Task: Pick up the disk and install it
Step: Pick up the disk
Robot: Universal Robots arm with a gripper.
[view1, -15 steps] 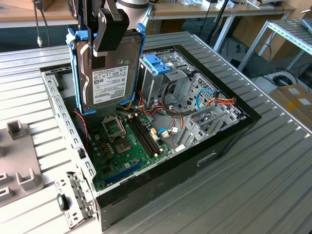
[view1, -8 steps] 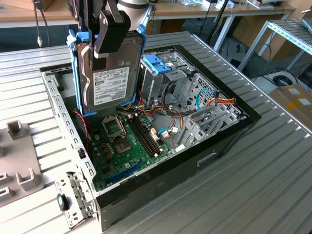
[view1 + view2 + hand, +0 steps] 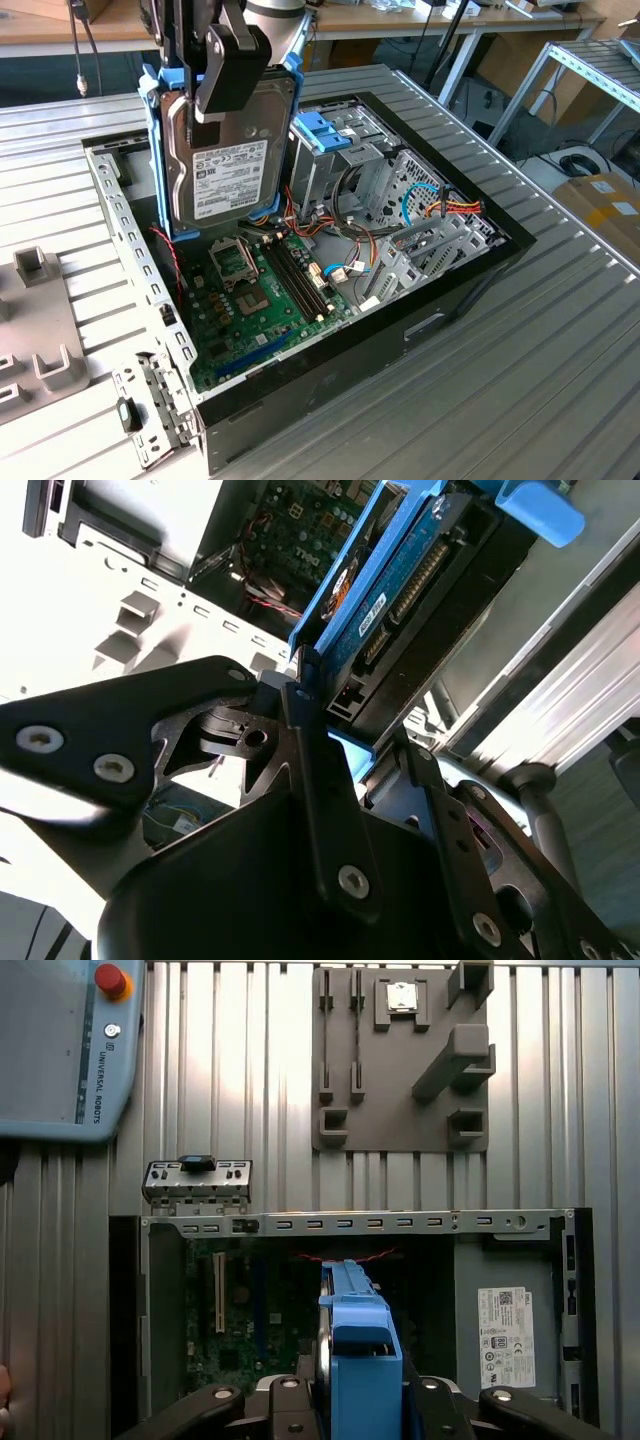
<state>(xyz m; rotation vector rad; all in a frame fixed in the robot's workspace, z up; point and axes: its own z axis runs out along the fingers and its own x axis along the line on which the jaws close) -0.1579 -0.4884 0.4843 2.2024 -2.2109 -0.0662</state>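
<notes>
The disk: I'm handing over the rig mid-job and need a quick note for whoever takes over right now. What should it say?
Gripper: shut on the disk, with the fingers clamping its upper end. The disk hangs upright, label towards the exterior view.
Position: in the air over the motherboard of the open computer case, on the exterior view's left of the drive cage with the blue handle.
Done: the disk is picked up.
Left: the disk is not yet seated in the case.
</notes>
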